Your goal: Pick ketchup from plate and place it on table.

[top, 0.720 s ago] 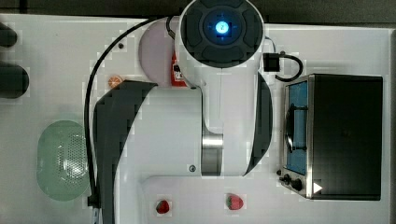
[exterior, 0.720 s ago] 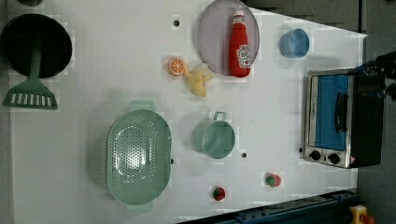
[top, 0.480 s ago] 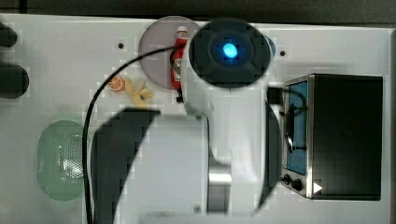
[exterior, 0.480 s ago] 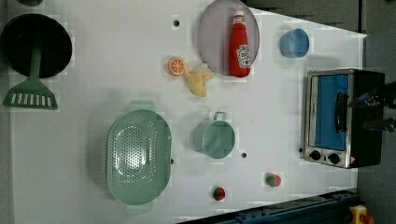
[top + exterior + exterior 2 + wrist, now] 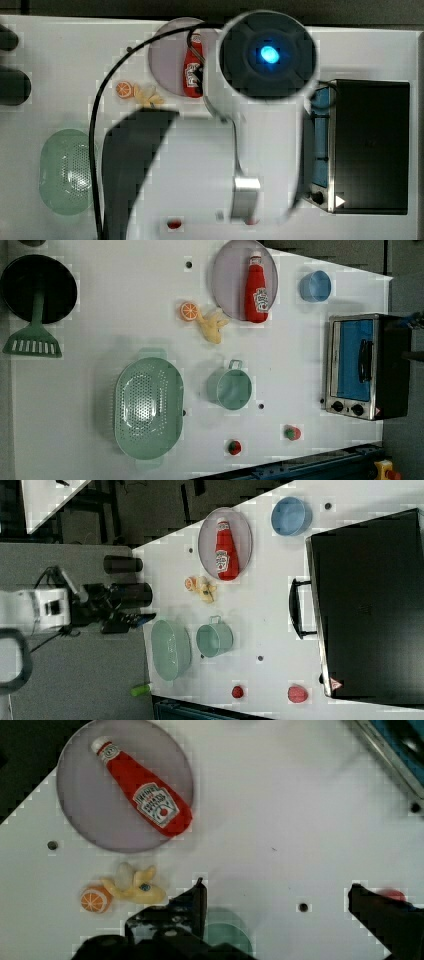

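The ketchup (image 5: 256,290) is a slim red bottle with a white label. It lies flat on the pale lilac plate (image 5: 230,285) at the far edge of the white table (image 5: 125,315). The right view shows the ketchup (image 5: 223,547) lying along the plate (image 5: 240,535). In the wrist view my gripper (image 5: 277,892) is open wide and high above the table, with nothing between its fingers. The ketchup (image 5: 142,800) on the plate (image 5: 95,815) lies well apart from it. In the top view my arm (image 5: 270,55) covers the plate's right side next to the ketchup (image 5: 191,70).
A toaster oven (image 5: 365,365) stands at the left view's right, with a blue bowl (image 5: 315,286) beyond it. An orange slice (image 5: 189,311) and a banana (image 5: 212,325) lie beside the plate. A green colander (image 5: 147,407), a green cup (image 5: 230,387), two strawberries (image 5: 234,447) and a black pot (image 5: 37,287) are also on the table.
In the top view my arm has swung to the right and looms larger, uncovering more of the plate and ketchup. The ketchup has not moved.
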You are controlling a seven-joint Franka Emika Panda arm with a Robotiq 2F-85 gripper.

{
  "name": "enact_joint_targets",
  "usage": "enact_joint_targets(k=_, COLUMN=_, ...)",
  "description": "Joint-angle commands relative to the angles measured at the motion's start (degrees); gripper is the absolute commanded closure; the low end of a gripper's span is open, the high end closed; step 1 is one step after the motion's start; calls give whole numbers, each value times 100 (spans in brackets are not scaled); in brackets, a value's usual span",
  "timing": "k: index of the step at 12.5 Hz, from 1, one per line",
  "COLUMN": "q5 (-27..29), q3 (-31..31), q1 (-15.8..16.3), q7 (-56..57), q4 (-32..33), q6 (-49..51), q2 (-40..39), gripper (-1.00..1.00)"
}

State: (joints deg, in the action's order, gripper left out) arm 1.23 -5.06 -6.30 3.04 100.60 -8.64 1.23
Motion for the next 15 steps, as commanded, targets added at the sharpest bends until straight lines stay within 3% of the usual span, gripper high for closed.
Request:
enact_joint_targets(k=1, q5=23, q3=-201, q1=37, q7=379, q4=178, q6=-337, q2=-783, gripper=-100)
enact_joint_targets(k=10, q5=-263, q3=-358, q1=161, q7=3239, q4=-70, q6=-2487, q2=-2738, gripper=-100)
enact_joint_targets(k=15, q5=-630, q3=-355, q1=279, q7=3561, q4=-517, q6=-3110, q2=-3702, gripper=-100)
